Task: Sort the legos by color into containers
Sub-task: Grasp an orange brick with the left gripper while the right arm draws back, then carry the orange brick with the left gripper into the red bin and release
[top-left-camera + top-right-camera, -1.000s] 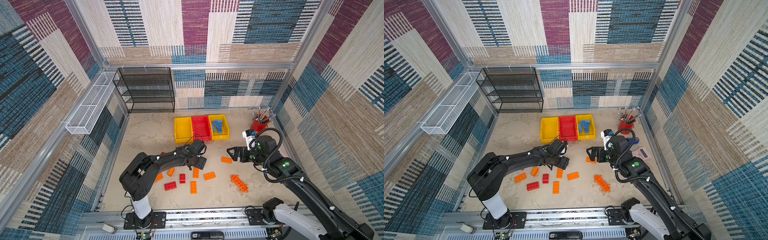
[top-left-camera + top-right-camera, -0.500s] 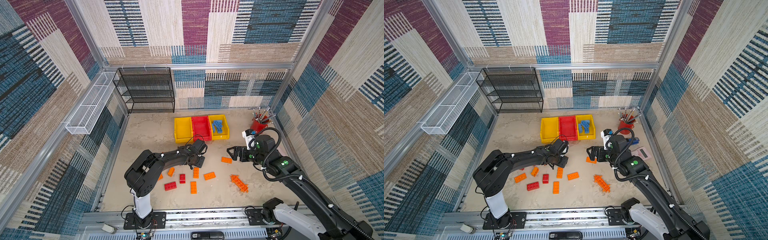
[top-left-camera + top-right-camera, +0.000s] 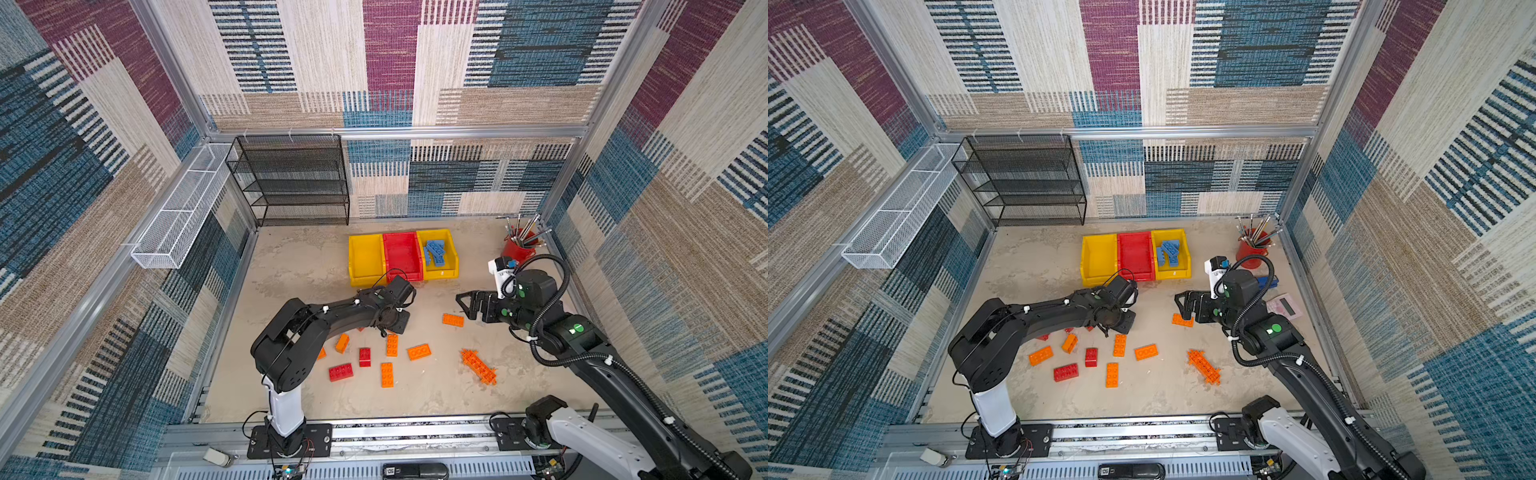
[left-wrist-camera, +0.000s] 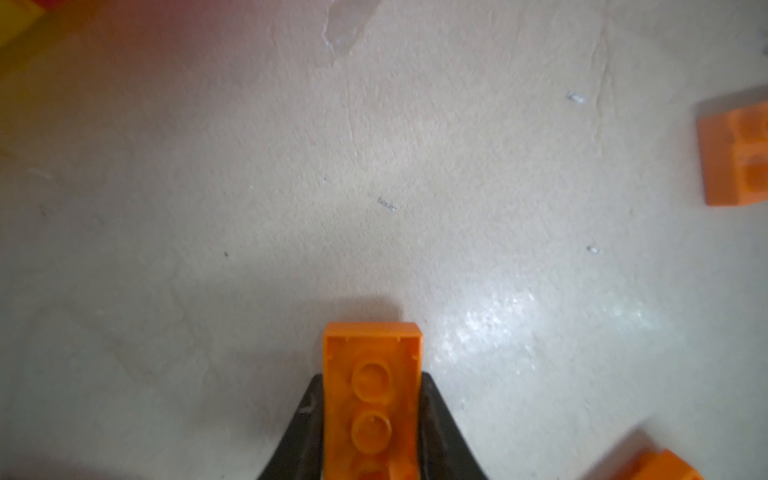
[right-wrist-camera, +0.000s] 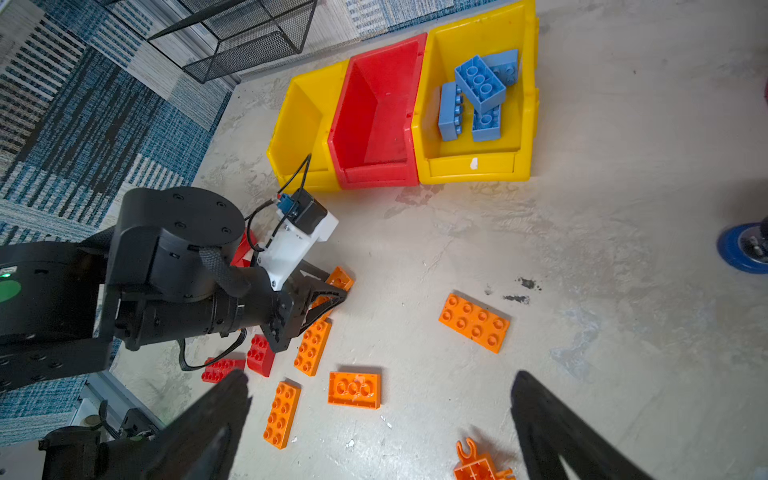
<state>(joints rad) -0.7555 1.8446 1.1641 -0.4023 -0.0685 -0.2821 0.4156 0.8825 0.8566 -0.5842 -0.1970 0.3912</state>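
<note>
One orange brick (image 4: 372, 353) clamped in my left tool (image 4: 372, 380) | right tool (image 3: 464, 305) open | risk: off-centre grip slips before yellow bin (image 3: 362, 249) at 11 o'clock

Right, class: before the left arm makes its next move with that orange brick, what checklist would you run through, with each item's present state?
1. The left gripper is shut on the orange brick: ok, a finger against each long side.
2. The brick is lifted off the table: cannot tell.
3. The empty yellow bin is free for orange: ok, nothing in it.
4. The red bin is free for red: ok, nothing in it.
5. The other yellow bin holds only blue bricks: ok.
6. The right gripper is out of the way: ok, open, holding nothing, apart from the left arm.
</note>
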